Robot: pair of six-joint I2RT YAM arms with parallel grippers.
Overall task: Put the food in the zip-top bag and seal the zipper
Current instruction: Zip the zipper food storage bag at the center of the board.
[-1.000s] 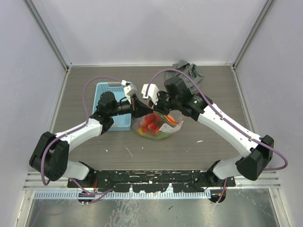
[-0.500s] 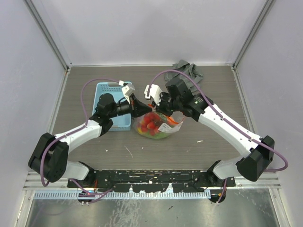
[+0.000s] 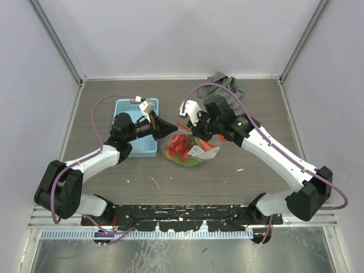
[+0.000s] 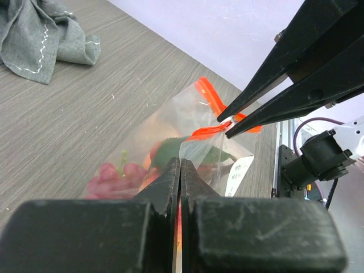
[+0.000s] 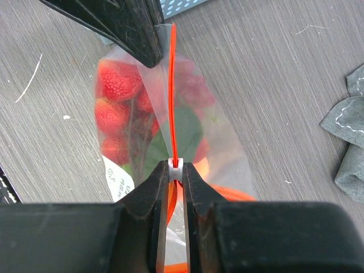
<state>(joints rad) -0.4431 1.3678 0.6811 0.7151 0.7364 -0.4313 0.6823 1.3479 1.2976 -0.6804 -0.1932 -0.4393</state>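
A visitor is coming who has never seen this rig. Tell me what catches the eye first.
The clear zip-top bag at mid-table, stuffed with red strawberries, stands out first. Both pincers pinch it: the right pincer is shut on the red-orange zipper, the left pincer on the bag's edge near the zipper's end. A blue basket sits left of it, a grey cloth at the far edge.

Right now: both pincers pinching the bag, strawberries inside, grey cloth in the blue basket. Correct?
No: the grey cloth lies on the table, outside the blue basket, per the top view. Left pincer and right pincer do pinch the zip-top bag, strawberries inside.
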